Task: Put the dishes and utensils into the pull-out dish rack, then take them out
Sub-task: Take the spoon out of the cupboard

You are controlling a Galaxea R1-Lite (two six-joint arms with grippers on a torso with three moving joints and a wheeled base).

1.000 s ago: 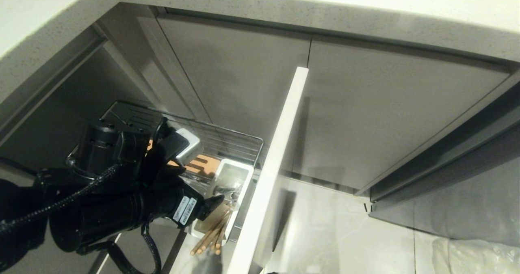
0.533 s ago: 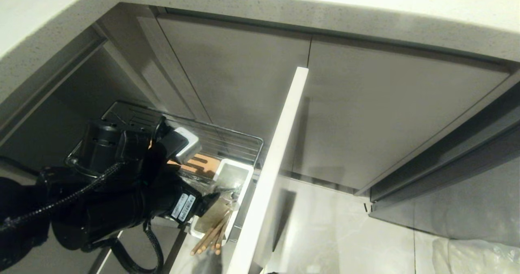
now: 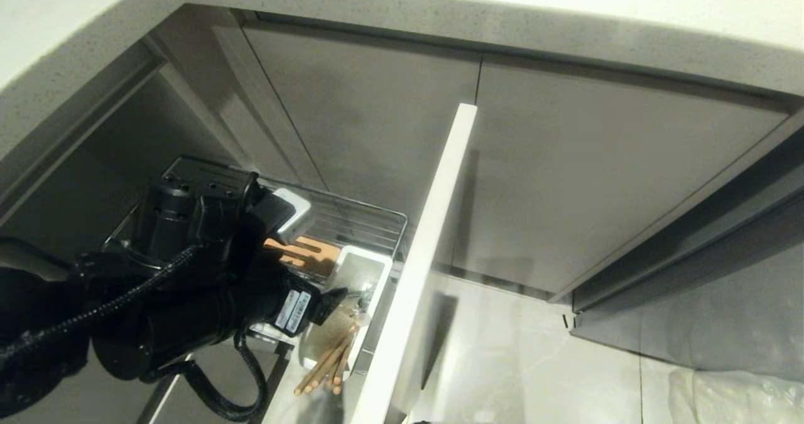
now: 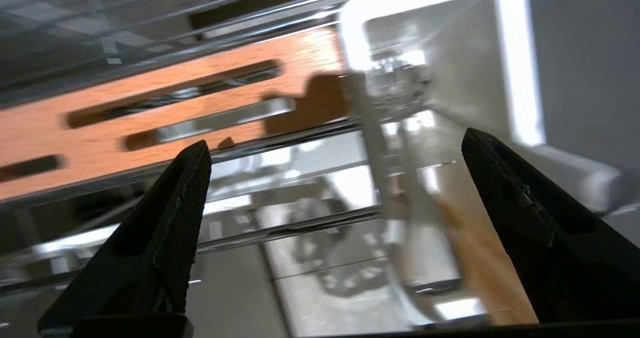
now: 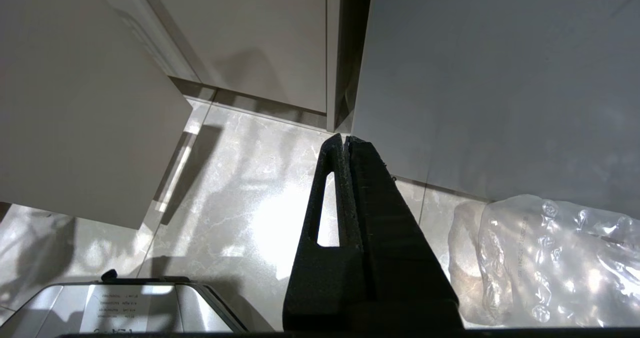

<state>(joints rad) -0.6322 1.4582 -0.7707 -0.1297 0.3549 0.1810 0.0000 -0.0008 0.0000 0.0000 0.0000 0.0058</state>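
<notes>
The pull-out dish rack stands drawn out from the cabinet under the counter, its pale front panel edge-on to the head camera. Inside it, a white utensil caddy sits against the front panel, beside a slotted wooden strip. Light-wood chopsticks lean out of the near end of the caddy; a silvery metal piece glints deeper in it, too blurred to name. The left gripper hangs over the rack at the caddy, its fingers spread wide with nothing between them, one fingertip over the wire floor by the wooden strip, the other toward the caddy's far wall. The right gripper is parked apart, pointing at the floor, fingers pressed together and empty, near a crumpled sheet of bubble wrap.
</notes>
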